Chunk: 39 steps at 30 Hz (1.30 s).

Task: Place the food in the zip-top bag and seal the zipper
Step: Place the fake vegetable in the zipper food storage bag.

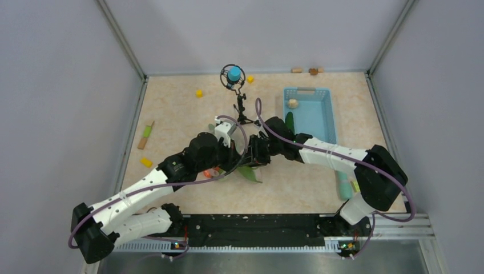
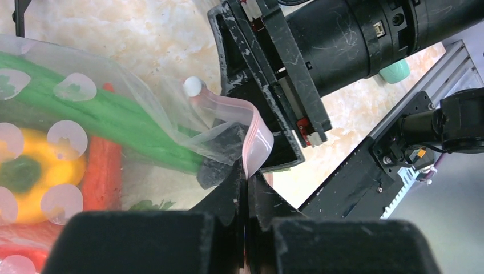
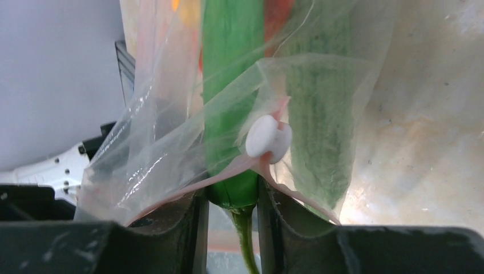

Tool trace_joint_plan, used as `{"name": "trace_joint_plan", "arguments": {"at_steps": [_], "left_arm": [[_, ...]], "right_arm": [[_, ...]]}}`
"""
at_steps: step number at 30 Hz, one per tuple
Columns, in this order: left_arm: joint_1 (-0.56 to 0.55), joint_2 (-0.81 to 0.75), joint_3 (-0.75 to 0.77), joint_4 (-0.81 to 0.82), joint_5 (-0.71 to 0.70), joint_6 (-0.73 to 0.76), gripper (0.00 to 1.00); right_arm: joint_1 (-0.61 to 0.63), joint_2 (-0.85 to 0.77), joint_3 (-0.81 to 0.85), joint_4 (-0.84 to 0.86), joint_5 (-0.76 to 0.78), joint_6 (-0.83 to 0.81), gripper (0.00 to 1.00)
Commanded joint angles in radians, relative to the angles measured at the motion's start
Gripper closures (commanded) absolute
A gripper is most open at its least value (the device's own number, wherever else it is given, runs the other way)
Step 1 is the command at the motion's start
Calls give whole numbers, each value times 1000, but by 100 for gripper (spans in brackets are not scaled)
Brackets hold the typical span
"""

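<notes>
The zip-top bag [image 2: 142, 97] lies under my left arm, and through it show a long green cucumber [image 2: 108, 117], a yellow pepper [image 2: 34, 171] and an orange carrot [image 2: 103, 171]. My left gripper [image 2: 248, 174] is shut on the pink zipper [image 2: 257, 137] at the bag's mouth. My right gripper [image 3: 231, 191] is opening around the stem end of a green cucumber [image 3: 231, 114] that reaches into the bag, with the zipper strip [image 3: 171, 194] draped over both fingers and the white slider [image 3: 268, 138] just above. In the top view the two grippers [image 1: 235, 161] [image 1: 255, 154] meet mid-table.
A light blue basket [image 1: 322, 114] at the back right holds a beige mushroom [image 1: 293, 103] and a cucumber [image 1: 290, 121]. A teal cylinder [image 1: 344, 185] lies by the right arm. Yellow cubes [image 1: 199, 93] [image 1: 146, 162] and a small black stand [image 1: 233, 74] are on the table.
</notes>
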Motion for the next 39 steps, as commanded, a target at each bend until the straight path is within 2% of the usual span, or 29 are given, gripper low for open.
{"name": "trace_joint_plan", "arguments": {"at_steps": [1, 4, 9, 17, 21, 26, 32, 34, 37, 39], "left_arm": [[-15, -17, 35, 74, 13, -35, 100], [-15, -20, 38, 82, 6, -60, 100], [-17, -9, 48, 96, 63, -89, 100], [-19, -31, 46, 85, 86, -90, 100], [-19, -50, 47, 68, 21, -105, 100], [-19, -47, 65, 8, -182, -122, 100], [-18, -39, 91, -20, -242, -110, 100], [-18, -40, 93, -23, -263, -105, 100], [-18, -45, 99, -32, -309, -97, 100], [-18, -46, 105, -34, -331, -92, 100]], "right_arm": [[23, -33, 16, 113, 171, 67, 69], [55, -46, 5, 126, 269, 85, 68], [136, -61, -17, 189, 524, 96, 67], [160, -44, -15, 193, 653, 100, 63], [168, -38, -4, 162, 663, 89, 59], [175, -79, -27, 165, 659, 68, 49], [177, -160, -50, 166, 630, 32, 34], [177, -192, -54, 163, 603, 3, 23], [177, -232, -45, 106, 565, -47, 17], [176, -266, -47, 88, 526, -76, 17]]}}
